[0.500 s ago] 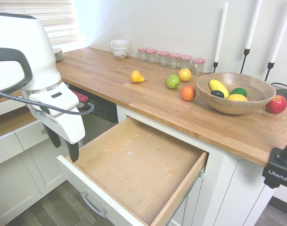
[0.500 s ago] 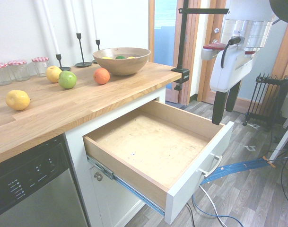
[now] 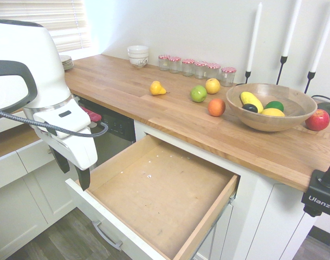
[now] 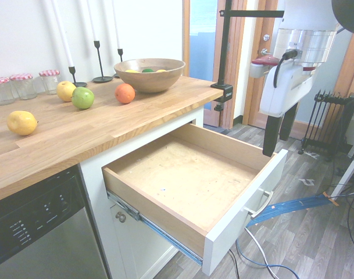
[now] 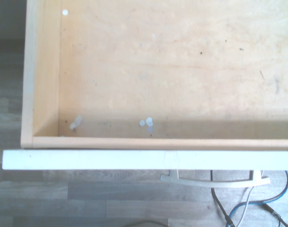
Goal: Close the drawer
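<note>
**Drawer pulled out, gripper hanging open at its front corner**

The drawer (image 3: 165,200) stands fully extended from the white cabinet under the wooden surface (image 3: 170,116), its pale wood bottom bare apart from a few small specks. The gripper (image 3: 71,169) points straight down just outside the drawer's white front (near one corner), its dark fingers spread apart and holding nothing. The silver bar handle (image 5: 214,180) shows in the wrist view.

wooden bowl (image 3: 279,106), jars (image 3: 196,67), perhaps pear (image 3: 157,88)
</note>
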You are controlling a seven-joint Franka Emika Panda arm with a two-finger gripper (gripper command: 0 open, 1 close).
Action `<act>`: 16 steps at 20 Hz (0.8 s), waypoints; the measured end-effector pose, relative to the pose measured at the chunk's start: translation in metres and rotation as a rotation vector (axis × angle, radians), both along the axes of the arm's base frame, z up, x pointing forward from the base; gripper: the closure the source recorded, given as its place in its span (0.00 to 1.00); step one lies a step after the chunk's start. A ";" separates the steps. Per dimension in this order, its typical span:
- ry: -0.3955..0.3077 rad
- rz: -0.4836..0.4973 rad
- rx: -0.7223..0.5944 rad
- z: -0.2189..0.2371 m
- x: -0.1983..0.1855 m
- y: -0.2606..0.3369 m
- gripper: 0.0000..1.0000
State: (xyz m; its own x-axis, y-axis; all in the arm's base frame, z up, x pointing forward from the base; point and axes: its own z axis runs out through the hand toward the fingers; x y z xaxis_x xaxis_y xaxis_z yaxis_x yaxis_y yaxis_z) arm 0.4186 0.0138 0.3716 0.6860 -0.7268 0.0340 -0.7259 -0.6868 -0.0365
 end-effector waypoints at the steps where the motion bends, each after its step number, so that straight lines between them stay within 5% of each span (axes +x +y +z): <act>1: 0.002 -0.001 0.000 -0.003 -0.002 -0.001 0.00; 16: 0.063 -0.036 -0.015 -0.093 -0.035 -0.053 0.00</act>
State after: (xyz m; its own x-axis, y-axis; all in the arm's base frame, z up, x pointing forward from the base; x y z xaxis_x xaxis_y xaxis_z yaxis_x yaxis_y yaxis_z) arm 0.3840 -0.0389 0.2783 0.6606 -0.7508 0.0029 -0.7506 -0.6604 0.0206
